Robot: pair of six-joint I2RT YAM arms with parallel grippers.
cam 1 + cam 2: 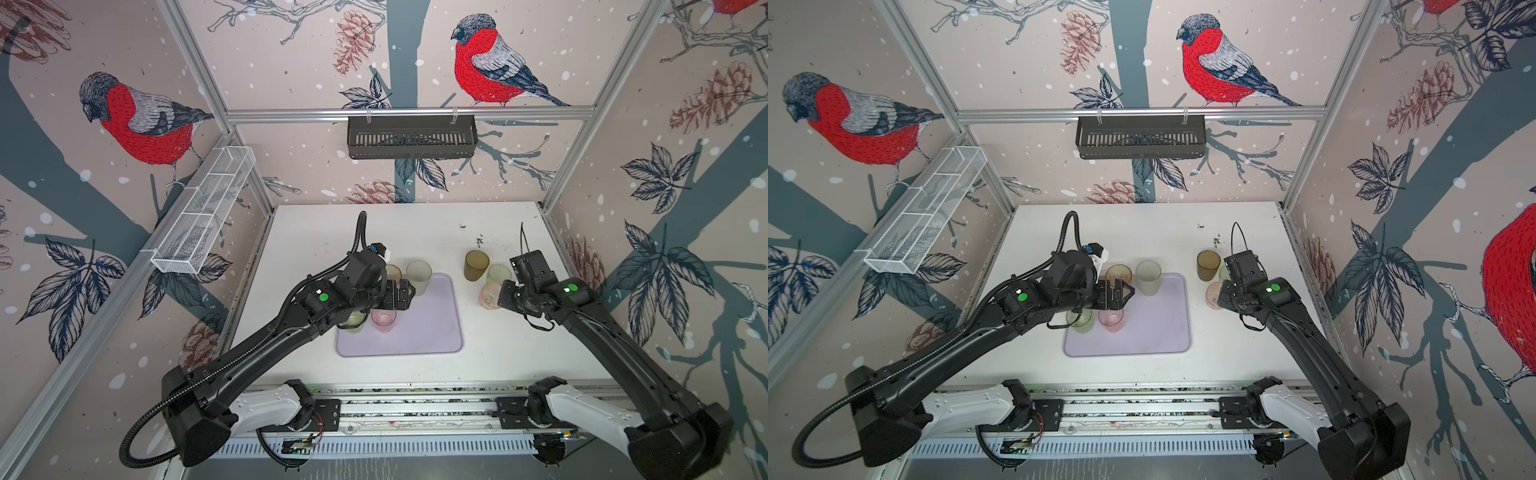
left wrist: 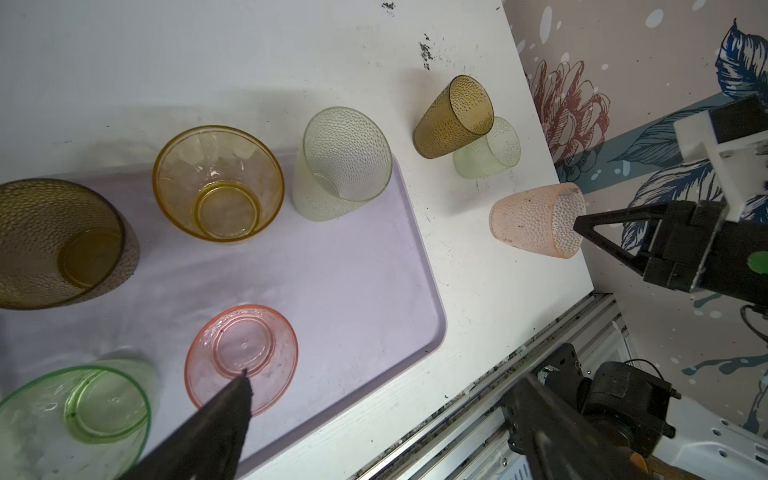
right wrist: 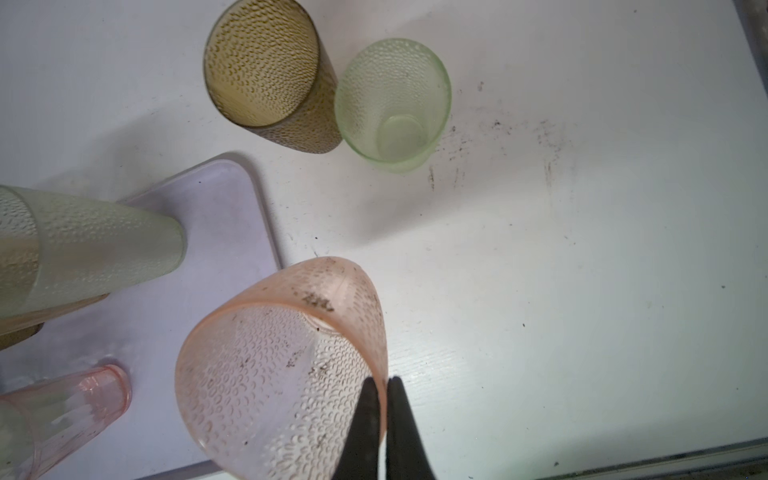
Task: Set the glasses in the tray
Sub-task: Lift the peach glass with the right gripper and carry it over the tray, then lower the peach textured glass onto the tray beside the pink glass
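Though translucent, dirt-flecked pink glass

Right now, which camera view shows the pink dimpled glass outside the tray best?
The right wrist view: the pink dimpled glass is large there, its rim pinched by the shut right gripper. The left wrist view shows the glass whole but smaller. In both top views it is tiny and partly behind the right arm.

I count five glasses on the tray: brown glass, amber glass, tall pale green glass, pink glass, green glass. On the bench, a second brown glass stands just beside a small pale green glass. The right tool pinches the rim of the dimpled pink glass.
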